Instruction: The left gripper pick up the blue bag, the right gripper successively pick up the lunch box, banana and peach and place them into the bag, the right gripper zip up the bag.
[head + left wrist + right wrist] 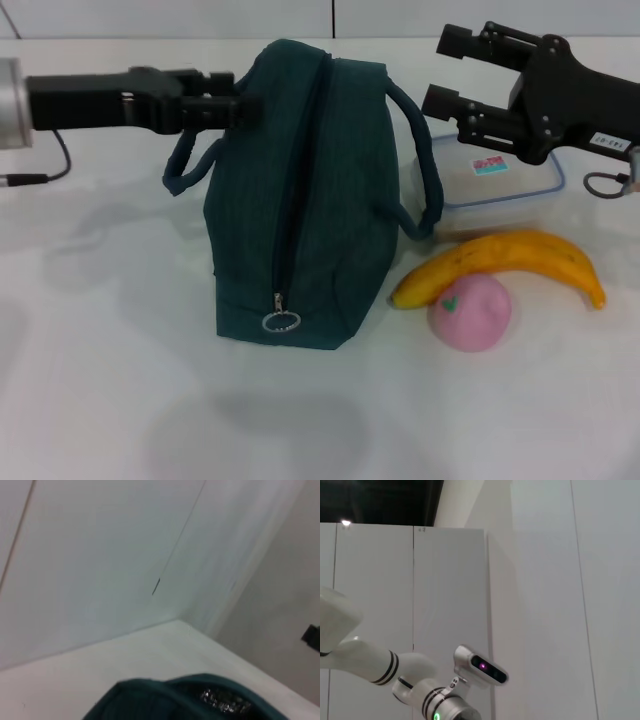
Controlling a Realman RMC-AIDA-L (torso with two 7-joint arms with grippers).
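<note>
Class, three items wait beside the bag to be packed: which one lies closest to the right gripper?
The lunch box. The right gripper hovers open directly over it, while the banana and the peach lie nearer the camera, farther from that gripper.

The left gripper (232, 103) reaches in level from the left, fingers apart, while the right gripper (447, 70) hovers with fingers spread

Dark teal blue bag (300, 200) standing mid-table, zipper open, ring pull at its near end, clear lunch box (500, 185) beside it toward the right edge, yellow banana (505, 262) just nearer, pink peach (470, 312) touching the banana's near side
</note>
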